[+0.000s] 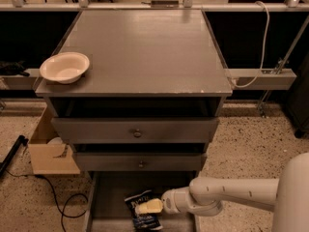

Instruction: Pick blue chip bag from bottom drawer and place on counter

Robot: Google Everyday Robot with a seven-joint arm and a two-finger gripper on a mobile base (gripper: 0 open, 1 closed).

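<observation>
The bottom drawer (pixel 112 197) of the grey cabinet is seen pulled out toward the camera, close to the speckled floor (pixel 241 139). The blue chip bag (pixel 145 221) is lying inside this drawer, near the front and a little to the right of the middle, with its white lettering turned up. The pincer (pixel 148 207) is placed low in the drawer, directly over the middle of the bag and touching it, so that a part of the bag is covered by it. Whether the pincer is open or closed on the bag cannot be told from this view. The white arm (pixel 236 197) is stretched in from the right side, almost level. Above the bottom drawer, two knobbed drawers are found: the middle drawer (pixel 120 162) and the top drawer (pixel 169 129), both drawn out only slightly. The desk (pixel 145 47), which is the flat grey top of the cabinet, carries a pale bowl (pixel 64 67) at its front left corner, upright. A cardboard box (pixel 48 156) is standing on the floor to the left of the cabinet, and a dark cable (pixel 62 208) is lying in a loop in front of it. A white cable (pixel 263 37) is hanging behind the cabinet at the right.
</observation>
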